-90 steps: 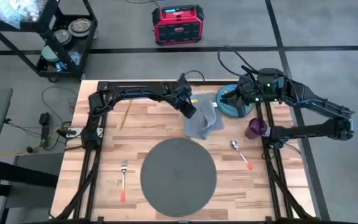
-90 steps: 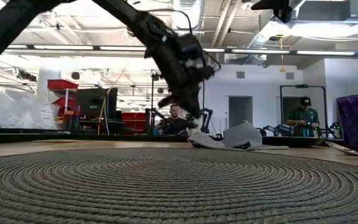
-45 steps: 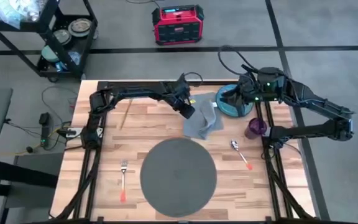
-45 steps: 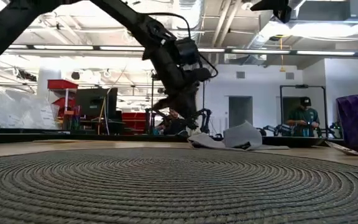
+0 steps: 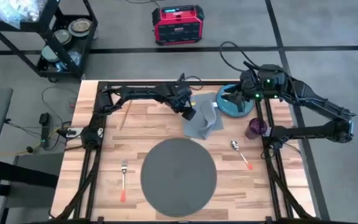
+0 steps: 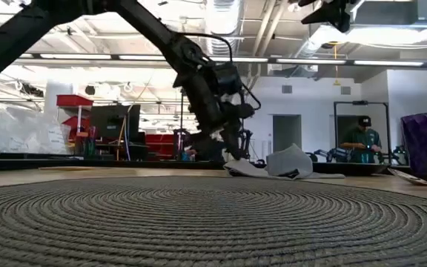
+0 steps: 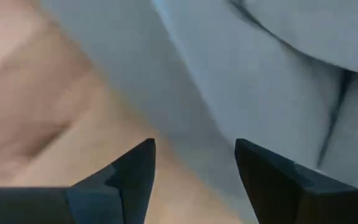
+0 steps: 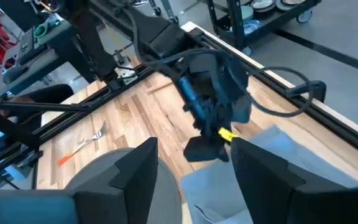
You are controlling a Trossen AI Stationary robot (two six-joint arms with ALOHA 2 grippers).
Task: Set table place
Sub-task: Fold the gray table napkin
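Grey napkin (image 5: 202, 118) under spread left claw (image 5: 189, 112), maybe touching; right claw (image 5: 226, 98) spread above teal plate (image 5: 240, 108).

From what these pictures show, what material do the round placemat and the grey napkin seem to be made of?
The placemat looks like woven cord or rope: the low view shows concentric coiled ridges, matte dark grey. The napkin looks like soft cloth: it lies in folds and creases, with a raised crumpled edge. The exact fibre cannot be told for either.

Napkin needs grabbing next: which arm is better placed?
Left. Its open end effector sits right at the napkin's edge; the right end effector hovers over the plate.
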